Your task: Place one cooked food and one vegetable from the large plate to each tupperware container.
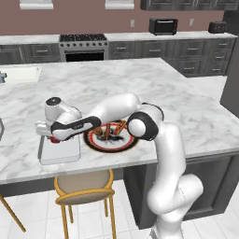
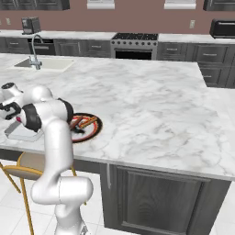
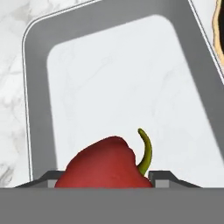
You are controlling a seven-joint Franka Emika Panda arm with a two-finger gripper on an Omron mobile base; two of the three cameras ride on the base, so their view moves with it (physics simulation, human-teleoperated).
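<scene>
A red bell pepper (image 3: 107, 164) with a green stem sits between my gripper's (image 3: 105, 180) fingers, and the gripper is shut on it. Directly beneath lies a pale grey tupperware container (image 3: 113, 74), bare inside. From the left base view, the gripper (image 1: 53, 137) hovers low over that container (image 1: 58, 153), which lies just left of the large plate (image 1: 95, 144). The black-rimmed plate (image 2: 92, 131) still carries orange and brown food pieces (image 1: 112, 130), partly hidden by my forearm. A grey edge (image 1: 1, 128) at the far left could be the second container; I cannot tell.
A yellow stool (image 1: 84, 186) stands under the island's near edge. The sink (image 2: 43, 64) and faucet (image 2: 34, 54) are at the far left of the island. A stove (image 1: 84, 46) and a toaster oven (image 1: 163, 25) line the back wall.
</scene>
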